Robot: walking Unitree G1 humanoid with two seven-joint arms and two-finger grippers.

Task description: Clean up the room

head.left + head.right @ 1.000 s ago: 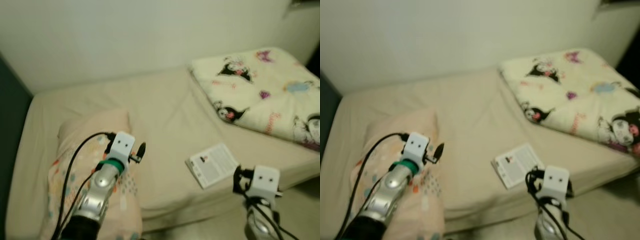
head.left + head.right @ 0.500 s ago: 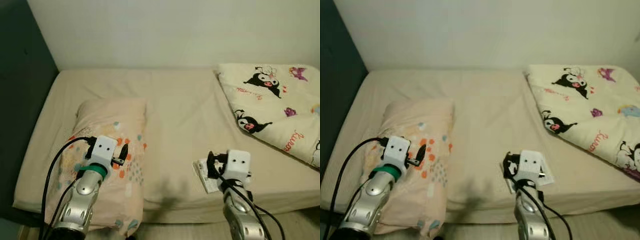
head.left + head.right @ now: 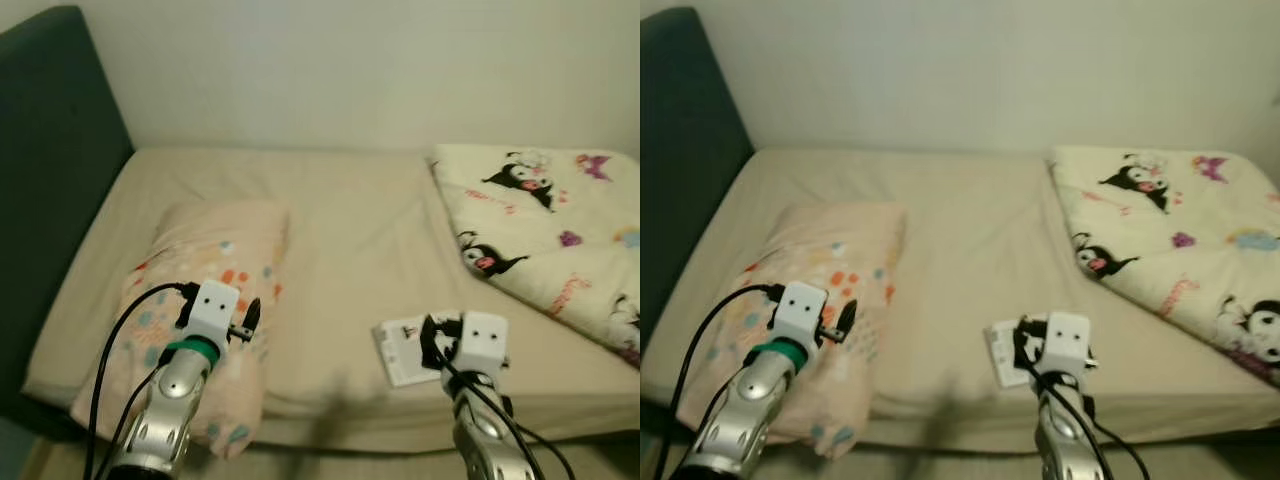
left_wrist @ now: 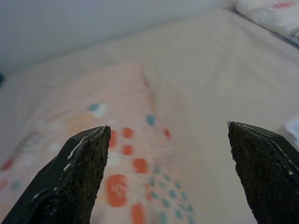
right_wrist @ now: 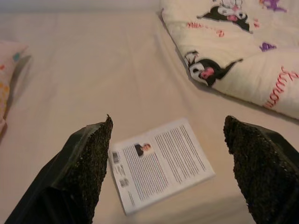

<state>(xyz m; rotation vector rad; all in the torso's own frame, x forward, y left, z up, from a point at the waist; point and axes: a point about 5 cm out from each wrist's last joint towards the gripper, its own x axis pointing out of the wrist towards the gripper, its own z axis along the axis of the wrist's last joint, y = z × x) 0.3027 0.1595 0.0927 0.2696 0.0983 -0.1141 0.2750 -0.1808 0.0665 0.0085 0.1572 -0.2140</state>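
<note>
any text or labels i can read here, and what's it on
White booklet on the bed: lines of print, a small photo and a barcode, all too small to read.
Folded cartoon blanket: red cursive lettering, too blurred to read.
Patterned pillow: no text.

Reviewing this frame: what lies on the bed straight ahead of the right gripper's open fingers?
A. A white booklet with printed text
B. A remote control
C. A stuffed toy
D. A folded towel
A. The right wrist view shows the right gripper open above a white booklet with lines of print, lying flat on the beige bed near the cartoon-print blanket.
</note>
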